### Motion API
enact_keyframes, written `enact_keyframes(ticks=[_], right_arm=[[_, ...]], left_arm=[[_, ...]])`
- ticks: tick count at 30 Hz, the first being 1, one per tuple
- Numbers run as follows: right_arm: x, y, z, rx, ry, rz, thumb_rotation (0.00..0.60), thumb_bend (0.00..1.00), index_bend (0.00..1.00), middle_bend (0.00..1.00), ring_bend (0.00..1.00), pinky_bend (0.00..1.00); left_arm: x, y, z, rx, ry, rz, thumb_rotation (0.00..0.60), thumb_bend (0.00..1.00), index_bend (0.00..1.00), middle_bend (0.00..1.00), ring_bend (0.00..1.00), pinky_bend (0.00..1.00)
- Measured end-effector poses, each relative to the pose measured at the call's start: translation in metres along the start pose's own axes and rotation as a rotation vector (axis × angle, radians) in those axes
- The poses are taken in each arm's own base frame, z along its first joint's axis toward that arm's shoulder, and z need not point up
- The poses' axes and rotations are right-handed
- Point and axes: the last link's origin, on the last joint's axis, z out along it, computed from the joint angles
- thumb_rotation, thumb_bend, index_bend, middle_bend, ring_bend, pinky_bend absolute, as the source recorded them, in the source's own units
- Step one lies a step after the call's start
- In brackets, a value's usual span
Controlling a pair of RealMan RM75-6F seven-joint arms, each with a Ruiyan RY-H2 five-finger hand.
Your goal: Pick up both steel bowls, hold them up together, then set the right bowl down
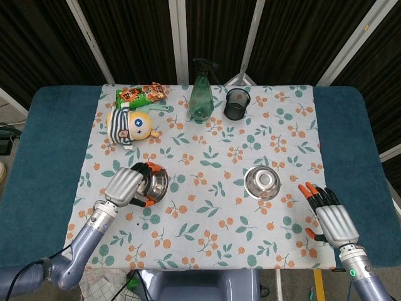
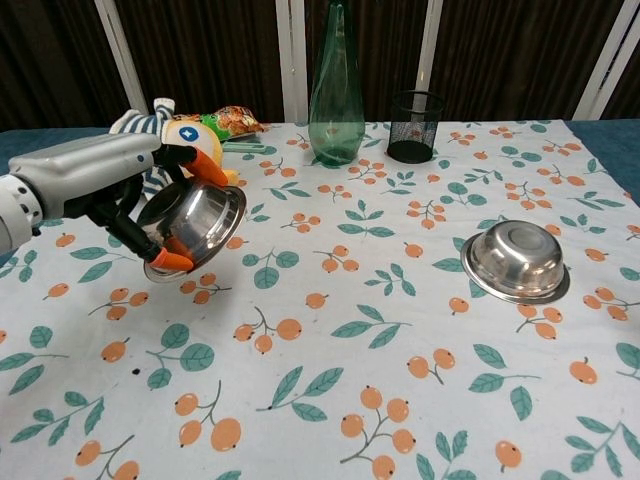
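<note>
My left hand (image 1: 128,186) (image 2: 130,195) grips the left steel bowl (image 1: 155,182) (image 2: 194,224), which hangs tilted above the cloth with its underside turned left. The right steel bowl (image 1: 262,182) (image 2: 515,260) lies upside down on the floral cloth at the right. Near the table's front right corner my right hand (image 1: 329,215) hovers with its fingers spread, holding nothing, a good way short of that bowl. The chest view does not show the right hand.
A striped plush toy (image 1: 130,125) (image 2: 190,135) and a snack bag (image 1: 142,95) lie at the back left. A green spray bottle (image 1: 201,99) (image 2: 336,90) and a black mesh cup (image 1: 237,103) (image 2: 413,127) stand at the back centre.
</note>
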Motion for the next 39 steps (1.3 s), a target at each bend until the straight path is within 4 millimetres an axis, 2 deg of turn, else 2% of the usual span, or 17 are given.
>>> enact_keyframes(ticks=[6,14,21,27,35,39], right_arm=[[0.006,-0.009,0.014,0.027,-0.030,0.004,0.600,0.28,0.00,0.00,0.00,0.00],[0.007,-0.022,0.032,0.077,-0.080,-0.027,0.600,0.28,0.00,0.00,0.00,0.00],[0.020,-0.058,0.070,0.151,-0.070,-0.029,0.600,0.28,0.00,0.00,0.00,0.00],[0.032,-0.089,0.093,0.205,-0.037,-0.048,0.600,0.28,0.00,0.00,0.00,0.00],[0.025,-0.115,0.116,0.213,-0.078,-0.039,0.600,0.28,0.00,0.00,0.00,0.00],[0.020,-0.113,0.130,0.200,-0.098,-0.048,0.600,0.28,0.00,0.00,0.00,0.00]], left_arm=[[-0.003,-0.004,-0.004,-0.017,0.002,-0.009,0.600,0.32,0.46,0.61,0.49,0.67],[0.003,-0.007,-0.010,-0.038,0.020,-0.032,0.600,0.32,0.46,0.61,0.49,0.67],[0.004,-0.012,-0.021,-0.056,0.010,-0.071,0.600,0.32,0.46,0.61,0.49,0.67],[-0.002,-0.013,-0.031,-0.087,-0.025,-0.098,0.600,0.32,0.46,0.61,0.49,0.67],[-0.009,-0.004,-0.039,-0.145,-0.057,-0.116,0.600,0.32,0.46,0.61,0.49,0.67],[-0.008,0.001,-0.040,-0.160,-0.056,-0.120,0.600,0.32,0.46,0.60,0.49,0.67]])
